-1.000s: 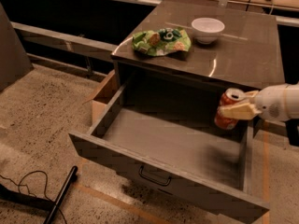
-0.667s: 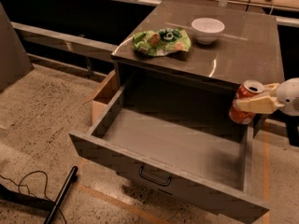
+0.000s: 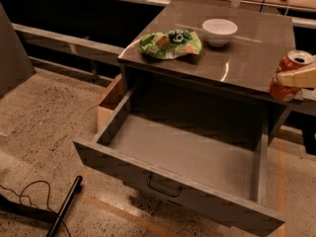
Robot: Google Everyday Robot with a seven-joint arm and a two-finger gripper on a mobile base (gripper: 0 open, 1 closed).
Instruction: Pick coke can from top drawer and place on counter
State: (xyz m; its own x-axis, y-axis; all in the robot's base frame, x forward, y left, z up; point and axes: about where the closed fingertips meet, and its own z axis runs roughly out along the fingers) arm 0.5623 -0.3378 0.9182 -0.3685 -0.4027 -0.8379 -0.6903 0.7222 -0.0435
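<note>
The coke can [image 3: 288,75], red-orange with a silver top, is held tilted at the right front corner of the counter [image 3: 237,58], about level with its edge. My gripper [image 3: 295,78] comes in from the right edge of the view and is shut on the can; one cream finger [image 3: 298,77] crosses its side. The top drawer [image 3: 187,157] is pulled wide open below, and its inside shows nothing in it. Its dark bar handle [image 3: 163,186] is on the front panel.
A white bowl [image 3: 219,31] and a green snack bag [image 3: 170,43] lie on the counter, the bag near its front left edge. A cardboard box [image 3: 109,105] stands left of the cabinet. A black cable and pole [image 3: 59,211] lie on the speckled floor at the lower left.
The gripper has lifted the coke can up and to the right, out of the drawer's right rear corner to counter height at the cabinet's right front corner.
</note>
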